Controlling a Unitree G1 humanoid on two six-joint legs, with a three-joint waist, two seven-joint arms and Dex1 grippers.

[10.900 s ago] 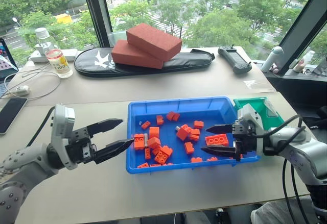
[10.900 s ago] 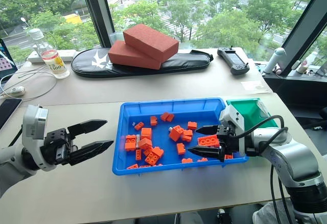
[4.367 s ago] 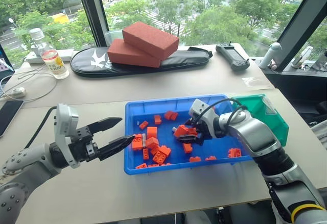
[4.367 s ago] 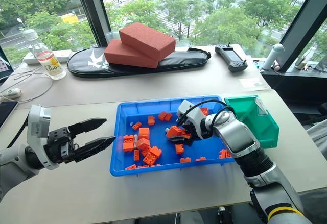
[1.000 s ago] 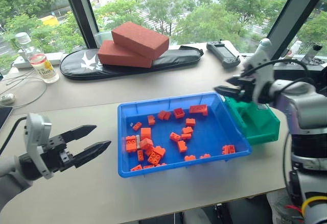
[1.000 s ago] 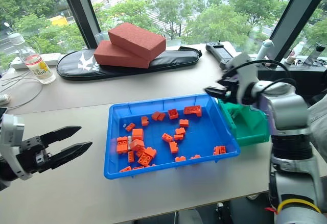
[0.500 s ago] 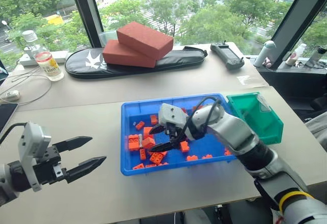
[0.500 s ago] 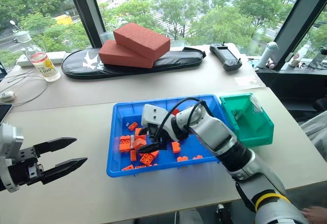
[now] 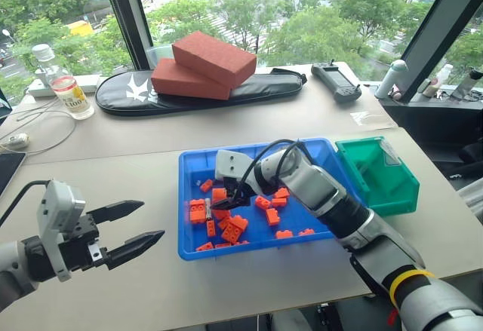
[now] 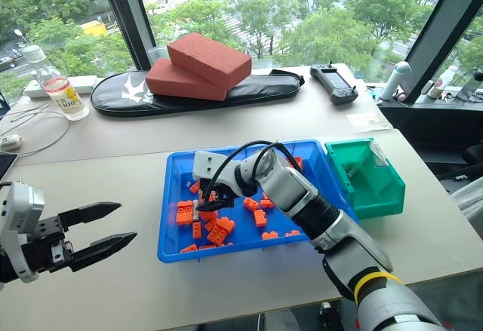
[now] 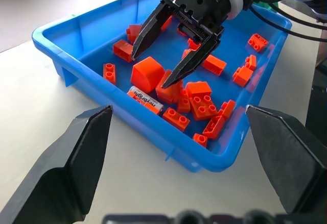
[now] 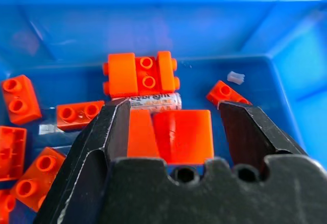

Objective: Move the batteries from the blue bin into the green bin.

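The left gripper [image 9: 143, 224] hovers over the surface [image 9: 226, 286], fingers spread and empty. Further off, inside the blue bin [image 9: 317, 237], the right gripper [image 11: 166, 55] poises with fingers parted over an orange block [image 11: 147, 74]; a battery [image 11: 144, 97] lies just beyond their tips, untouched

The slim silver-and-orange battery [image 12: 153, 100], lying among orange studded toy bricks in the left part of the wide bright blue plastic tray [image 9: 195, 249], carries small dark lettering along its silver band that seems to end in "bright"; the rest is too small to make out. The clear plastic bottle [image 9: 62, 83] at the far left of the table has a yellow and red label with the number "100". The long black fabric case [image 9: 196, 93] bears a white emblem without legible words.
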